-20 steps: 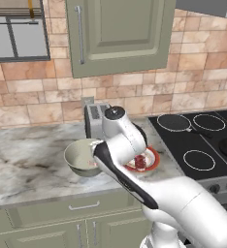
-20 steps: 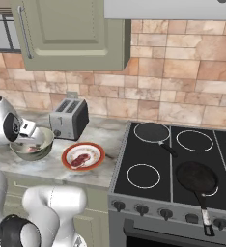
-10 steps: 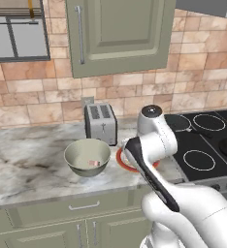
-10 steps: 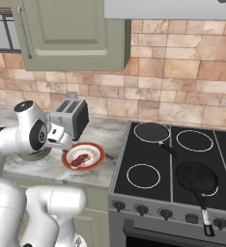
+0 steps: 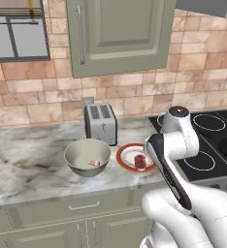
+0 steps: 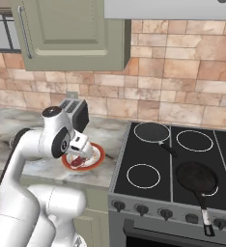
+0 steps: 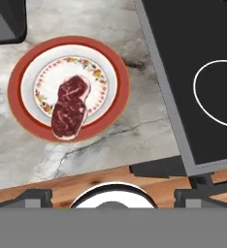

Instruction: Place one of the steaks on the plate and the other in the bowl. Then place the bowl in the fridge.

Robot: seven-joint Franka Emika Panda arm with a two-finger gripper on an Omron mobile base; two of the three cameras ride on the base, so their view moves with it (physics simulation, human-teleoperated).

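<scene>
The pale grey-green bowl (image 5: pixel 87 157) stands on the counter with one small steak (image 5: pixel 93 163) lying inside it. Right of it is the orange-rimmed plate (image 5: pixel 127 154), and the darker steak (image 5: pixel 140 161) lies flat on it. In the hand view that steak (image 7: pixel 69 107) rests on the plate (image 7: pixel 18 77) at upper left. My gripper (image 7: pixel 113 196) hangs above the counter's front edge, beside the plate and clear of it. Its fingertips (image 7: pixel 35 196) stand far apart, open and holding nothing. From the right base view, the gripper (image 6: pixel 84 147) seems to hover over the plate (image 6: pixel 98 155). The fridge is out of view.
A silver toaster (image 5: pixel 101 123) stands behind the bowl and plate. The black stove (image 6: pixel 182 164) lies just right of the plate, with two dark pans (image 6: pixel 197 176) on it. Green cabinets hang above, and the counter's front edge (image 7: pixel 86 186) runs under the hand.
The arm has swung right, from above the bowl to beside the plate by the stove. The jaws stayed open, and both steaks lie where they were.
</scene>
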